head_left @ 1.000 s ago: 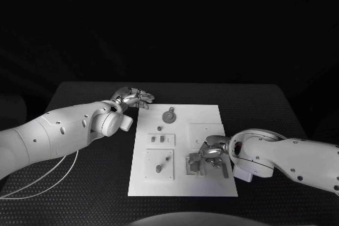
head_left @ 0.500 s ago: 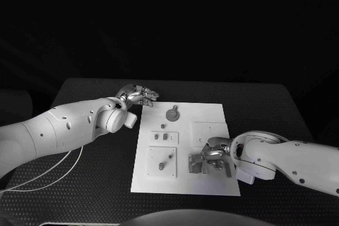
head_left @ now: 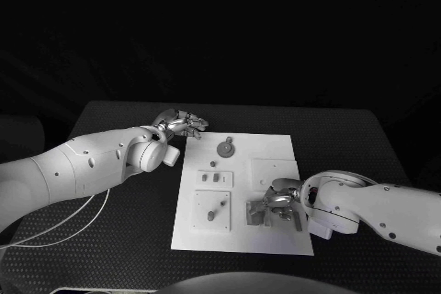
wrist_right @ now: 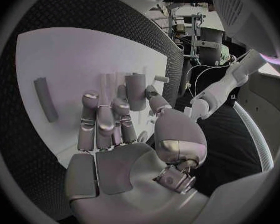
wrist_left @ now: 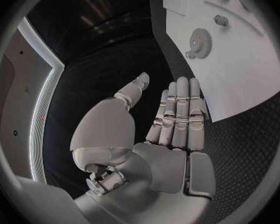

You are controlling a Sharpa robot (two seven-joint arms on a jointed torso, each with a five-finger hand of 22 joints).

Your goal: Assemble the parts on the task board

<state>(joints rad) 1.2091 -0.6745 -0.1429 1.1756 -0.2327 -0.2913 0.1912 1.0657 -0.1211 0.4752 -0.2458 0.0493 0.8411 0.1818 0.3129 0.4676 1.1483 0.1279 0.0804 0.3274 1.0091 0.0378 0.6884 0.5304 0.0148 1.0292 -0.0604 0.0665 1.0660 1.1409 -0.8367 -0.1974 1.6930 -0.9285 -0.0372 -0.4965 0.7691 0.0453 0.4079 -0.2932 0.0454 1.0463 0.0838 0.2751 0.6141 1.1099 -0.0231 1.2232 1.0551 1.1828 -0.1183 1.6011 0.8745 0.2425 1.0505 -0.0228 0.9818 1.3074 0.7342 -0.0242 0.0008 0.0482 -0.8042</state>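
- Left hand: fingers straight and pressed side by side, thumb set apart, nothing held. It sits at the far left corner of the task board, over the black table.
- Right hand: fingers bent toward the thumb over the board's near right area; whether they grip a part cannot be told.
- Parts: a gear-shaped part lies on the board's far portion; a grey bar lies flat on the board beside the right hand.

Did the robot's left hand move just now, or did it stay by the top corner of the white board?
No. The left hand stays at the far left corner of the task board, just as before; the whole picture shifted a little, hand and board together.
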